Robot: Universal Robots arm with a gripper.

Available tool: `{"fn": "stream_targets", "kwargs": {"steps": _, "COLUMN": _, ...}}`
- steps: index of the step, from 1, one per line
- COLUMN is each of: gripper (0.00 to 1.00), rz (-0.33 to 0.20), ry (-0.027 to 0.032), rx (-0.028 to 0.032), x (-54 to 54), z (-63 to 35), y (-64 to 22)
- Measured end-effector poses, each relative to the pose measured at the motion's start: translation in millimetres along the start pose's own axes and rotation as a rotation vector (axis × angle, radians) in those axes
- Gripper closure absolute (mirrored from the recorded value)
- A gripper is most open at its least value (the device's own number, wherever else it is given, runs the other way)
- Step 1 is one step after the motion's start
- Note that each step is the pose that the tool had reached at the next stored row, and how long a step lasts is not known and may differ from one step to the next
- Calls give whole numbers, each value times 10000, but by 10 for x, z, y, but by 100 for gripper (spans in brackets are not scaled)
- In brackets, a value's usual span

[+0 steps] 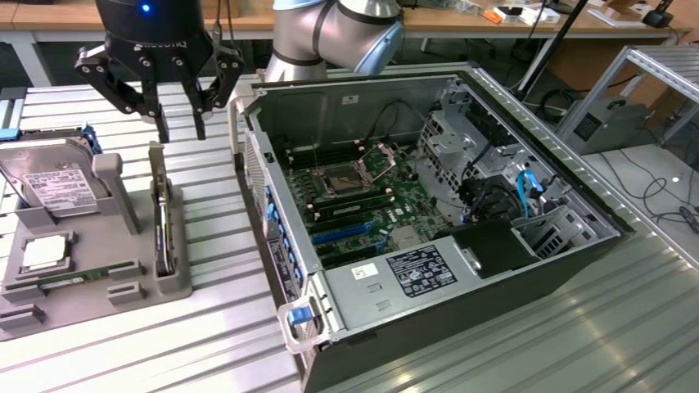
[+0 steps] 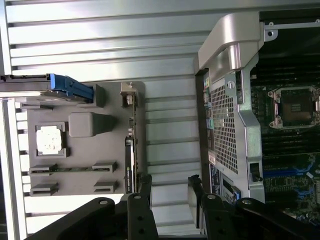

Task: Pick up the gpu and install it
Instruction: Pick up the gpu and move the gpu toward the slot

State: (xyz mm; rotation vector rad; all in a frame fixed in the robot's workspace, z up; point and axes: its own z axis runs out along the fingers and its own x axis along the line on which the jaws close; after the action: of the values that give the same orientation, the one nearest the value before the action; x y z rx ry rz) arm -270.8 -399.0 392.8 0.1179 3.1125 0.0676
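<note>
The gpu point(image 1: 162, 214) is a thin dark card standing on edge in a slot along the grey holder's point(image 1: 131, 295) side nearest the computer case. The wrist view shows the gpu point(image 2: 131, 150) as a narrow strip with its metal bracket at one end. My gripper point(image 1: 182, 131) hangs open above the card's far end, nothing between its fingers. In the wrist view the gripper point(image 2: 170, 192) straddles the ribbed table strip between holder and case, one finger point(image 2: 145, 187) close over the card's edge.
The open computer case point(image 1: 327, 319) lies at the exterior view's right, its motherboard point(image 1: 372, 192) exposed. The holder also carries a hard drive point(image 1: 49, 176), a processor chip point(image 1: 44, 252) and a memory stick point(image 1: 71, 278). A ribbed metal table point(image 1: 218, 327) lies underneath.
</note>
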Motion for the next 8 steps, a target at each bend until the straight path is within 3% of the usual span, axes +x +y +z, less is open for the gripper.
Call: {"fn": "stream_targets", "kwargs": {"steps": 8, "gripper": 58, "rz": 1, "ry": 0, "rx": 0, "x": 35, "z": 44, "y": -4}}
